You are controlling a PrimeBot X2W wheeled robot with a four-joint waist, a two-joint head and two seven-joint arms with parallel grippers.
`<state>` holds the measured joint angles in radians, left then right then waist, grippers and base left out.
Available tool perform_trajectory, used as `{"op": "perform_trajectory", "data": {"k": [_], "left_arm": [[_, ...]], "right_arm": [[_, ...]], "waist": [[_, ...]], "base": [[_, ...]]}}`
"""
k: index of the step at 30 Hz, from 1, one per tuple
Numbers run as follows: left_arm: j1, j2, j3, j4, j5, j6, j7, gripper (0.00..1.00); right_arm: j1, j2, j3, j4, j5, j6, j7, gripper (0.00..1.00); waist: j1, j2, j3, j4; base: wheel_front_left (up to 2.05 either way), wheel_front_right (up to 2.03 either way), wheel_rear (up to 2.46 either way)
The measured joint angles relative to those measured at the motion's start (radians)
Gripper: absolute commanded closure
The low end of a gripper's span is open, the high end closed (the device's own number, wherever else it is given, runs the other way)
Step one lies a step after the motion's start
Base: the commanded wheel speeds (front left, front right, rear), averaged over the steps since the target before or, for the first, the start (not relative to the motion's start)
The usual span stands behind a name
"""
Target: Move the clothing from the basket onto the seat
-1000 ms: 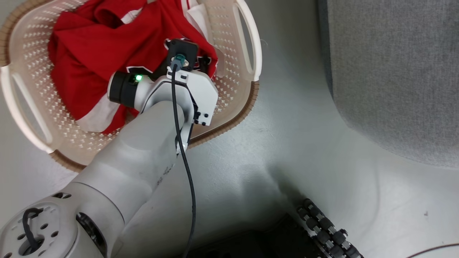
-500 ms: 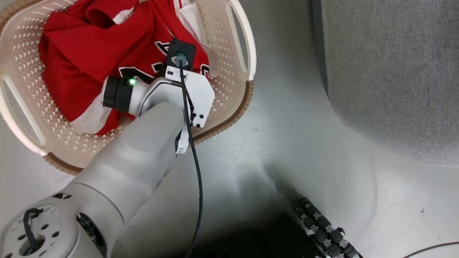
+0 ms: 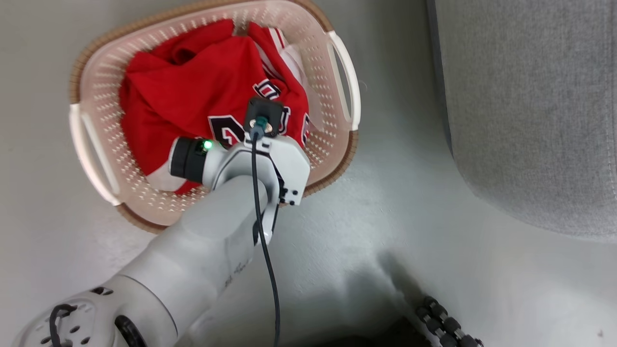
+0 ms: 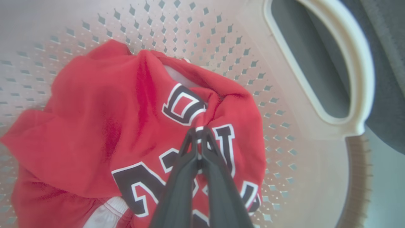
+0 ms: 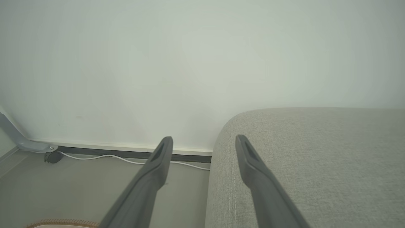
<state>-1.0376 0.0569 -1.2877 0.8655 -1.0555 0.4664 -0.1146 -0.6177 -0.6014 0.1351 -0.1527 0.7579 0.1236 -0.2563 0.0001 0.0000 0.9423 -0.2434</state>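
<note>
Red jersey (image 4: 126, 104) in basket (image 4: 284, 79), pinched by the closed left gripper (image 4: 199, 131); right gripper (image 5: 204, 141) spread wide, empty, near the seat (image 5: 316, 158).

Pale grey forearm (image 3: 217, 231), black wrist collar (image 3: 185, 159), green light (image 3: 207, 144), black cable (image 3: 274, 289), dark slim-fingered left tool (image 4: 198, 130).

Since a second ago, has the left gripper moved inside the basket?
Yes. Relative to the basket's right handle, the left gripper has shifted back toward the near rim, shut on the jersey.
</note>
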Motion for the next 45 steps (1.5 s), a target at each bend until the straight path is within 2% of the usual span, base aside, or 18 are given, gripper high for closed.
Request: {"op": "perform_trajectory", "data": {"k": [7,15,19,24,34,40,45], "left_arm": [[0.065,-0.002,-0.002,-0.054,-0.010,-0.009,-0.089,1.00],[0.158,-0.003,-0.005,-0.098,-0.021,-0.018,-0.133,1.00],[0.200,-0.004,0.063,-0.158,0.031,-0.016,-0.134,1.00],[0.296,-0.009,0.171,-0.206,0.159,-0.021,-0.134,1.00],[0.436,-0.012,0.400,-0.263,0.425,-0.111,-0.134,1.00],[0.538,0.011,0.549,-0.345,0.568,-0.165,-0.134,1.00],[0.606,0.031,0.650,-0.394,0.625,-0.261,-0.134,1.00]], "right_arm": [[0.060,-0.027,0.000,0.016,0.000,0.000,0.000,0.00],[0.149,-0.031,0.033,0.070,-0.021,0.000,0.000,0.00],[0.191,-0.025,0.051,0.102,-0.034,0.000,0.000,0.00],[0.243,0.004,0.091,0.140,-0.065,0.000,0.000,0.00],[0.324,0.080,0.157,0.223,-0.119,0.000,0.000,0.00],[0.373,0.136,0.175,0.274,-0.149,0.000,0.000,0.00],[0.404,0.173,0.198,0.305,-0.158,0.000,0.000,0.00]], "waist": [[0.0000,0.0000,-0.112,0.052],[0.0000,0.0000,-0.276,0.107],[0.0000,0.0000,-0.365,0.135],[0.0000,0.0000,-0.475,0.167],[0.0000,0.0000,-0.669,0.226],[-0.0001,0.0000,-0.773,0.254],[-0.0001,0.0000,-0.839,0.273]], "base": [[0.00,0.00,0.00],[0.00,0.00,0.00],[0.00,0.00,0.00],[0.00,0.00,0.00],[0.00,0.00,0.00],[0.00,0.00,0.00],[0.00,0.00,0.00]]}}
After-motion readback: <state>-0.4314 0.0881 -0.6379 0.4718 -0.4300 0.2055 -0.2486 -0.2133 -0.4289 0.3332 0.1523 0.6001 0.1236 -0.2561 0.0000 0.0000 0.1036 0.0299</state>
